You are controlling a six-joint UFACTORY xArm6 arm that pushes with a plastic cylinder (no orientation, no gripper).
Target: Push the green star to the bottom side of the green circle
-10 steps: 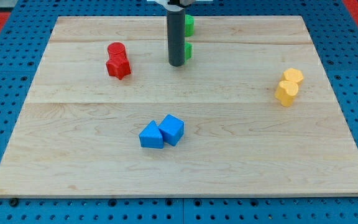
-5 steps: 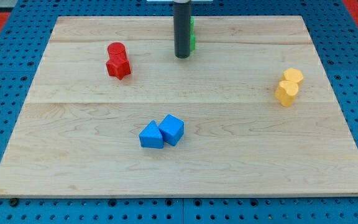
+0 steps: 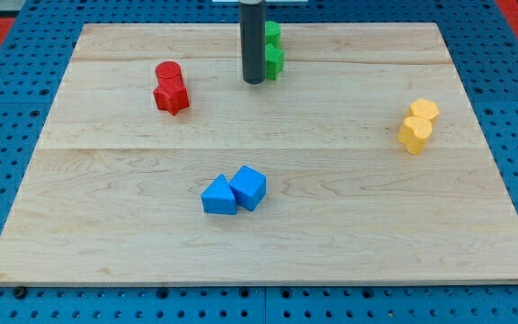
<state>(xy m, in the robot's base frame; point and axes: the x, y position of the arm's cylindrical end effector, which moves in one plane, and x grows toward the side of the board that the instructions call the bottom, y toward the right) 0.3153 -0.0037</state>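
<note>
The green star (image 3: 274, 61) is sitting near the board's top edge, touching the green circle (image 3: 272, 33) just above it in the view. My tip (image 3: 253, 81) is resting just left of the star; I carry a bare rod, so nothing opens or closes. The star is looking nearly placed, so I am judging only a slight nudge is needed. The wooden board (image 3: 331, 225) is offering open room below; its top edge is lying close.
</note>
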